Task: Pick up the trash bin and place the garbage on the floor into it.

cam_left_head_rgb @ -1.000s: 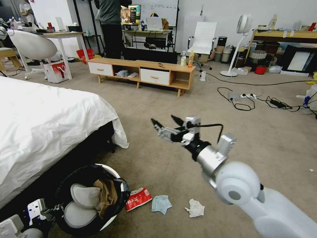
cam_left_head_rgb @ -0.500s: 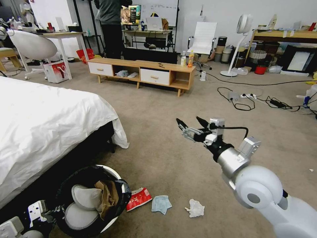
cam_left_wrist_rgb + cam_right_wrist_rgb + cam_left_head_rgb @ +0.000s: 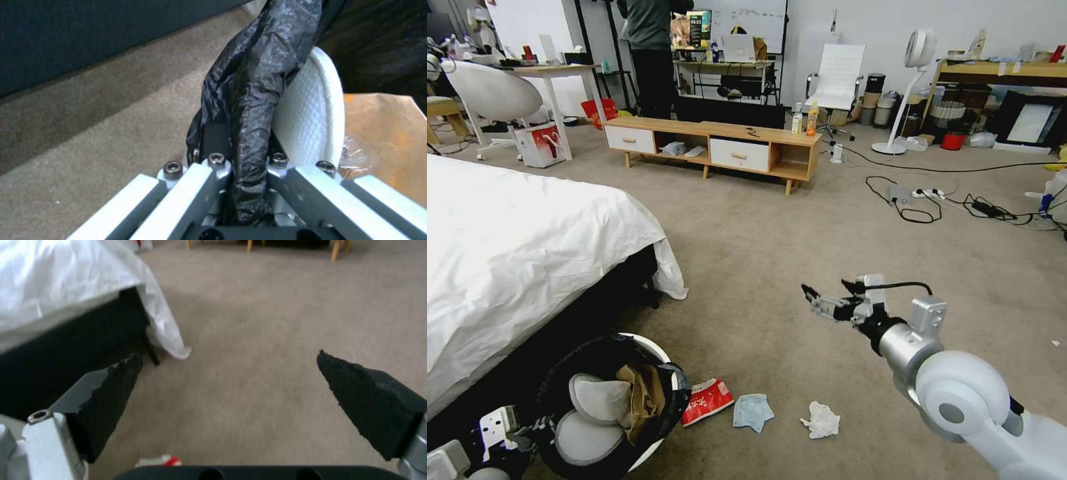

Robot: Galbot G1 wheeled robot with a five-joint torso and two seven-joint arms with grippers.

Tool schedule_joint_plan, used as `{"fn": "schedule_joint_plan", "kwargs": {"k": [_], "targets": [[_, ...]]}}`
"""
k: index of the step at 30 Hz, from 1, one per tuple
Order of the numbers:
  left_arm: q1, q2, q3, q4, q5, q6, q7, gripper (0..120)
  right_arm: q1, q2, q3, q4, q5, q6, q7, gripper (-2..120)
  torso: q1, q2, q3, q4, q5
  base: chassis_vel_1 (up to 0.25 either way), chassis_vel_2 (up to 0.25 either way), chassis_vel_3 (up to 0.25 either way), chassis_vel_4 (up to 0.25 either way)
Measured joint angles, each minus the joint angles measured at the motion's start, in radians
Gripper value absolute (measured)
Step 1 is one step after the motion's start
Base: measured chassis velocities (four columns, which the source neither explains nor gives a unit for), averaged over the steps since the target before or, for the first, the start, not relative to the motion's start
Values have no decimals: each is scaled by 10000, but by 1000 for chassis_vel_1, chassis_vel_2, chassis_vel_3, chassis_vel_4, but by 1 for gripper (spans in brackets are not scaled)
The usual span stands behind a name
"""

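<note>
The trash bin [image 3: 657, 350], white with a black liner, hangs low at the bottom left beside the bed. A brown paper bag [image 3: 642, 397] sits in it beside two white pads. My left gripper [image 3: 542, 423] is shut on the bin's rim; the left wrist view shows my left gripper [image 3: 242, 156] clamped over the black liner [image 3: 258, 83], next to a white pad [image 3: 311, 110]. On the floor [image 3: 774, 220] just right of the bin lie a red-white snack wrapper [image 3: 707, 401], a light blue mask [image 3: 752, 411] and a white tissue wad [image 3: 822, 420]. My right gripper [image 3: 826, 289] hovers open above them, holding nothing. The right wrist view, through the open right gripper [image 3: 231, 373], catches the wrapper [image 3: 158, 460].
The white-sheeted bed [image 3: 514, 247] fills the left side, its corner drape [image 3: 164, 323] hanging near the bin. A low wooden cabinet [image 3: 714, 147] stands ahead with an orange drink bottle [image 3: 812, 119] on it. Cables [image 3: 947, 200] trail over the carpet at the right.
My right arm has swung to the right and come down closer to the carpet, still open. The bin and left gripper have stayed put.
</note>
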Motion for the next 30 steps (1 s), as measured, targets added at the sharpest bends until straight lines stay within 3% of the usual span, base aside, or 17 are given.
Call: {"fn": "schedule_joint_plan", "kwargs": {"k": [7,20,30], "targets": [[5,5,23,-16,0,0,26,2,-331,-422,-24,444,939,-1354,351,100,0,-1,0,-1,-1,0,0,0,0],[103,-40,36,-96,40,0,100,2,-1009,-1051,-364,536,622,-2811,331,100,-1,0,0,-2,0,0,0,0,0],[132,-108,-15,-169,49,0,106,2,-1400,-1190,-759,46,-106,-2894,264,100,-1,0,0,-1,0,0,0,0,0]]}}
